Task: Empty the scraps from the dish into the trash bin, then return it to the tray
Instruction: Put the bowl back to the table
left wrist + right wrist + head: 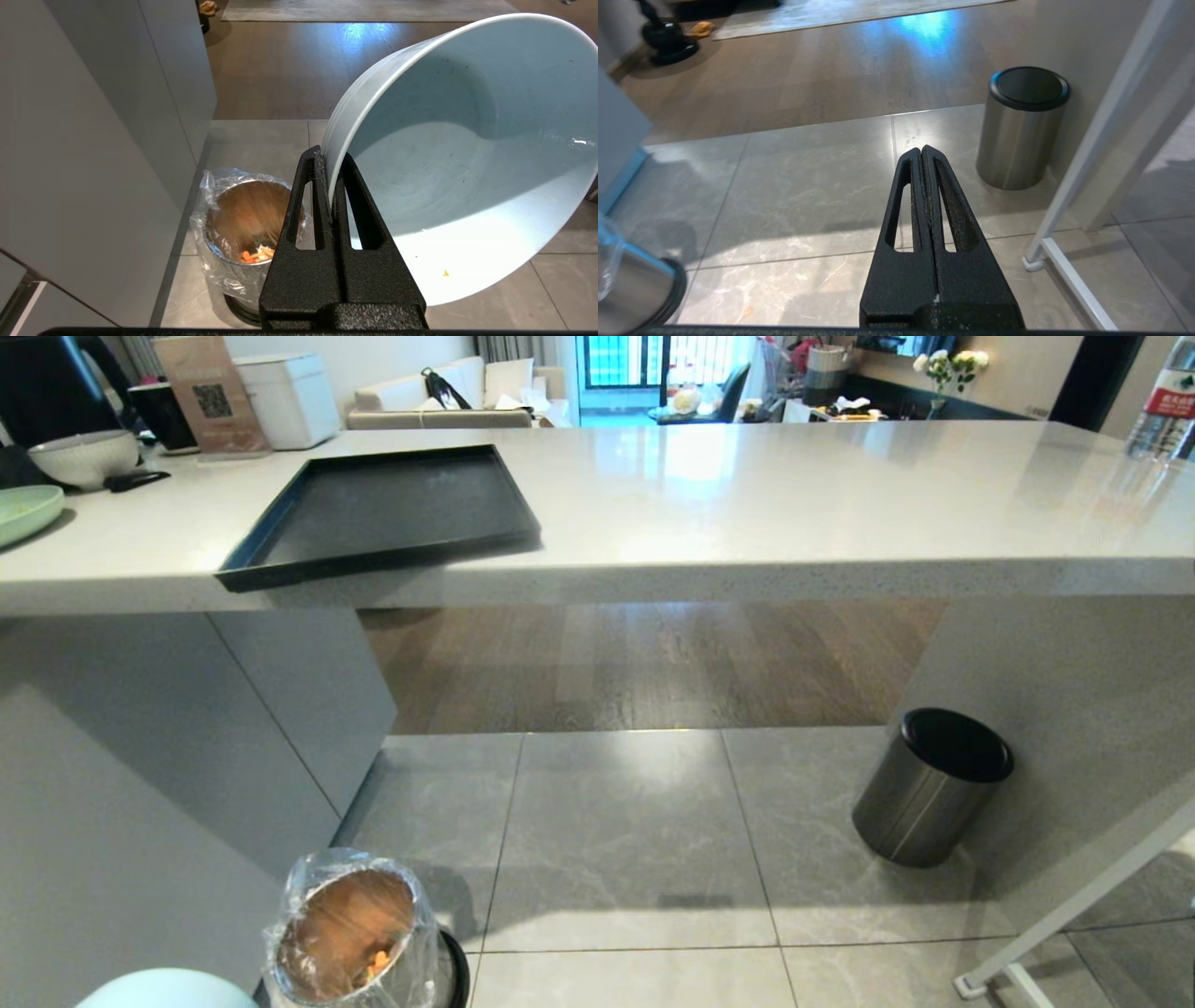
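Observation:
My left gripper is shut on the rim of the pale blue-white dish, which hangs tilted above the floor; only a tiny yellow crumb clings inside it. The dish's edge peeks in at the bottom of the head view. Below and beside it stands the trash bin with its crinkly plastic bag, also seen from the head; orange and pale-yellow scraps lie at its bottom. The black tray sits bare on the counter, one corner over the edge. My right gripper is shut on nothing, high over the floor tiles.
A brushed-steel bin with a black top stands by the counter's right support. A mint-green plate and a white bowl sit at the counter's left end. A grey cabinet rises beside the trash bin; a white frame leg stands right.

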`<state>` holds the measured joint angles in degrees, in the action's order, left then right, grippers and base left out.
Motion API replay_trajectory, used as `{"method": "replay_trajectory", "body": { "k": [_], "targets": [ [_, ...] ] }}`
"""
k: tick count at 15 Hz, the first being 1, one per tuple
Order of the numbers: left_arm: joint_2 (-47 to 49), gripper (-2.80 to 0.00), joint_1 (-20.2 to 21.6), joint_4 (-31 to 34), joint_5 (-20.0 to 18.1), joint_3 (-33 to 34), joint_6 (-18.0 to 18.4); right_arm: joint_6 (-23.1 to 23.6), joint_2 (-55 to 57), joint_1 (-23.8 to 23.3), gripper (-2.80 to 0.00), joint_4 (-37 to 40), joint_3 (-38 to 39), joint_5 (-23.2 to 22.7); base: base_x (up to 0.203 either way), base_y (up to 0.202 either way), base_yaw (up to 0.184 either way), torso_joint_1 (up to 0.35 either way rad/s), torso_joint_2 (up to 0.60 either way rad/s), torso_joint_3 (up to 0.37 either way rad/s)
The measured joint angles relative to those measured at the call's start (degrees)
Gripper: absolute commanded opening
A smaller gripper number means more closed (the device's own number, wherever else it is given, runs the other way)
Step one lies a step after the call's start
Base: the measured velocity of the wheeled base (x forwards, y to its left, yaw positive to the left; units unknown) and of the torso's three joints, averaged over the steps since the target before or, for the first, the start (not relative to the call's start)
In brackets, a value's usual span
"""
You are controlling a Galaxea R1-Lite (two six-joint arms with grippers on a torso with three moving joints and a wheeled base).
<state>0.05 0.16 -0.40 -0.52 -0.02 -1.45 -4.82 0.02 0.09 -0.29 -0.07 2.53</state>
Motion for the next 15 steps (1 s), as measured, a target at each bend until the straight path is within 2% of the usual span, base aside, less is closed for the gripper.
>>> {"method": "replay_trajectory", "body": {
  "k": [9, 15],
  "targets": [
    [0.0, -2.8, 0.0, 0.0, 0.0, 0.0, 0.0, 0.0, 0.0, 0.0, -2.8, 0.0, 0.0, 0.0, 0.0, 0.0, 0.0, 0.0, 0.0, 0.0],
    [0.0, -2.8, 0.0, 0.0, 0.0, 0.0, 0.1, 0.0, 0.0, 0.0, -2.8, 0.0, 0.0, 0.0, 0.181, -0.001, 0.0, 0.003, 0.0, 0.002]
  ]
}}
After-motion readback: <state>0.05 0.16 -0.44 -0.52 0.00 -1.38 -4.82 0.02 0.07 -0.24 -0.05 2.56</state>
